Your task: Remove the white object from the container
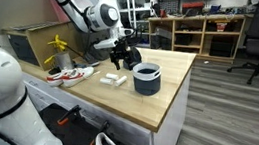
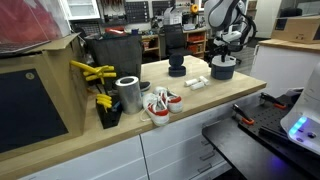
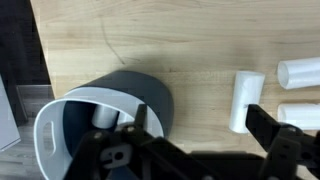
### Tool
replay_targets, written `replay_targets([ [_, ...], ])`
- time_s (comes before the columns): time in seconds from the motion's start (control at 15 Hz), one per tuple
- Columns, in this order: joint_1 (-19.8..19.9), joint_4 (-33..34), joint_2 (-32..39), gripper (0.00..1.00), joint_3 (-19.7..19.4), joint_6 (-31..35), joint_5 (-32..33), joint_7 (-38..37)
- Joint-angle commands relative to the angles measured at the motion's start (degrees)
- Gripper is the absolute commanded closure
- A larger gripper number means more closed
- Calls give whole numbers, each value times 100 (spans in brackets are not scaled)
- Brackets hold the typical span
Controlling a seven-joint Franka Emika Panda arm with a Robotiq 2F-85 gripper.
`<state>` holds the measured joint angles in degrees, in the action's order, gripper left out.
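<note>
The dark navy tub [image 1: 147, 80] stands on the wooden table and shows in both exterior views [image 2: 222, 69]. In the wrist view the tub [image 3: 150, 95] has a dark inside, and a small white piece [image 3: 104, 116] lies in it. Another white piece [image 3: 245, 98] lies on the table beside the tub. My gripper [image 3: 205, 128] is open and empty above the table. One finger is over the tub's rim and the other is by the white piece on the table. It hangs up and left of the tub in the first exterior view and just above it in the second.
More white pieces [image 3: 300, 72] lie at the right edge of the wrist view. White pieces [image 1: 111, 79] and a pair of white-and-red shoes [image 1: 72, 74] lie left of the tub. A black wedge [image 2: 177, 67], a silver can [image 2: 128, 95] and yellow tools [image 2: 95, 72] stand further along the table.
</note>
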<state>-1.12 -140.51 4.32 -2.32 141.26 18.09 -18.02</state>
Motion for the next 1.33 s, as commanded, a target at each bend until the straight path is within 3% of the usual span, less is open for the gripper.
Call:
replay_targets([
  [0.0,53,-106,-197,0,14,-51,-178,63],
  [0.67,-137,-142,615,0,7,800,-193,-701],
  [1.13,-708,218,1427,0,-256,1546,-97,-1405],
  [1.2,-826,258,1519,18,-337,1629,-60,-1499],
  [1.27,-925,293,1585,26,-410,1678,-57,-1535],
])
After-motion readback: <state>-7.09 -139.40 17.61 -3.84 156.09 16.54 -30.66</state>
